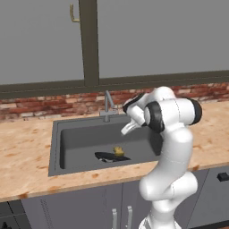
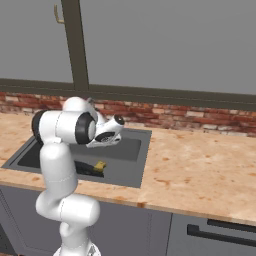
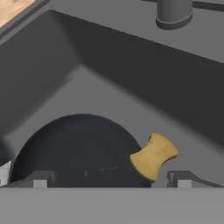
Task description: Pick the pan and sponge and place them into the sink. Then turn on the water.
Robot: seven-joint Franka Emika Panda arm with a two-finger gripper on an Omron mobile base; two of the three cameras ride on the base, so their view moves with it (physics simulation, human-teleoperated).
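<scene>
Right under my hand camera sit the two light grey fingertips of the gripper, spread wide apart with nothing between them: released, gripping nothing. Just past them I've got the pan, a flat black round lying on the floor of the sink. Over on its edge sits the sponge, yellow-olive, pinched in at the middle, overlapping the pan's rim and resting partly on the grey sink floor. Up at the top of that picture I can see the round base of the faucet on the sink's rim, and a sliver of speckled counter in the corner.

From the left base camera, both items are down in the basin, toward its front wall: pan lying flat, sponge on its far edge. My arm is bent over the right side of the sink, with the gripper hanging above the basin, well clear of the pan. Behind it stands the slim grey faucet, spout bare, in front of the brick backsplash.

On the right base camera the arm covers the left end of the pan, but the sponge peeks out beside it in the sink, with the hand poised above.
</scene>
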